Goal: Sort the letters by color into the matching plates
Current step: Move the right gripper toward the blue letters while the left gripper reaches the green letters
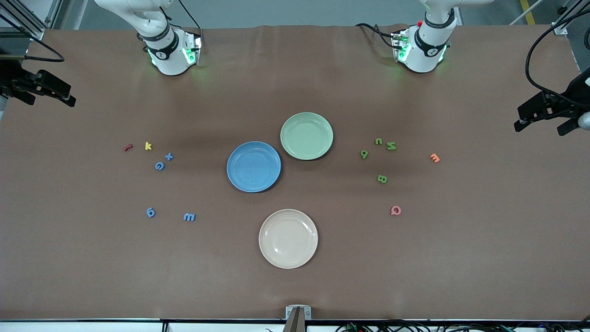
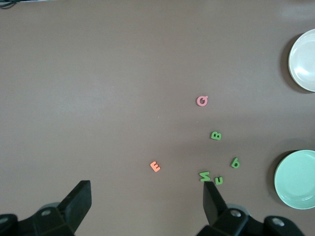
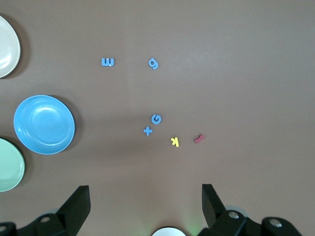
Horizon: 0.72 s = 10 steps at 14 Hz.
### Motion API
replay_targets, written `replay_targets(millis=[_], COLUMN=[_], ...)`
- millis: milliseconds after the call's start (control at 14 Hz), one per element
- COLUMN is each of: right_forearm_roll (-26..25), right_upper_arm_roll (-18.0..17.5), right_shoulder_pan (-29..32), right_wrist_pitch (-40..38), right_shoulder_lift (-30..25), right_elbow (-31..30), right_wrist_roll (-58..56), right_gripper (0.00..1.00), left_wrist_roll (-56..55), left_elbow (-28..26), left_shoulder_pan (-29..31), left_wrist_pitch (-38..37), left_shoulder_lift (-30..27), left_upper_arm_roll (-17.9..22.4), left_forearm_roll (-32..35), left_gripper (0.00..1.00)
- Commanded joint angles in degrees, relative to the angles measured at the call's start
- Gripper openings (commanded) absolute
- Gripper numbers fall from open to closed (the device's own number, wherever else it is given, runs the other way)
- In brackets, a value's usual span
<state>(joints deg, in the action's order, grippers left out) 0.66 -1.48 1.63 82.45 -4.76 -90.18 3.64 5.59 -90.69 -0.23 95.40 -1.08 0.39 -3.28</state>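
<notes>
in my left wrist view the picture's edge cuts off the cream plate and the green plate. my right wrist view crops the same two plates. both arms run out of the front view's top, their grippers seen at its sides.

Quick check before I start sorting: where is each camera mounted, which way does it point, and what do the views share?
Front view: high across the table, facing both arm bases; the three plates lie mid-table.
Left wrist view: on the left arm, looking down past the open left gripper at the green letters.
Right wrist view: on the right arm, looking down past the open right gripper at the blue letters.
Shared: both wrist views show the green plate and cream plate.
</notes>
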Motion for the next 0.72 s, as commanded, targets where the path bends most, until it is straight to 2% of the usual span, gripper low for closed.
replay_targets(millis=[0, 429, 644], right_forearm_roll=[-1.10, -0.13, 0.57], right_upper_arm_roll=[-0.19, -0.11, -0.02], right_shoulder_pan=[0.04, 0.13, 0.13], right_wrist_pitch=[-0.36, 0.26, 0.43], right_shoulder_lift=[0.37, 0.19, 0.37], right_elbow=[1.15, 0.98, 1.50], right_wrist_roll=[-1.53, -2.50, -2.67], right_gripper=[1.00, 1.00, 1.00], left_wrist_roll=[1.35, 0.74, 0.30], left_elbow=[0.61, 0.43, -3.24], left_shoulder_pan=[0.22, 0.23, 0.05], left_wrist_pitch=[-1.18, -3.89, -7.95], left_shoulder_lift=[-0.24, -0.15, 0.20], left_upper_arm_roll=[-0.39, -0.39, -0.56], left_forearm_roll=[1.17, 1.08, 0.30], left_gripper=[1.00, 1.00, 1.00])
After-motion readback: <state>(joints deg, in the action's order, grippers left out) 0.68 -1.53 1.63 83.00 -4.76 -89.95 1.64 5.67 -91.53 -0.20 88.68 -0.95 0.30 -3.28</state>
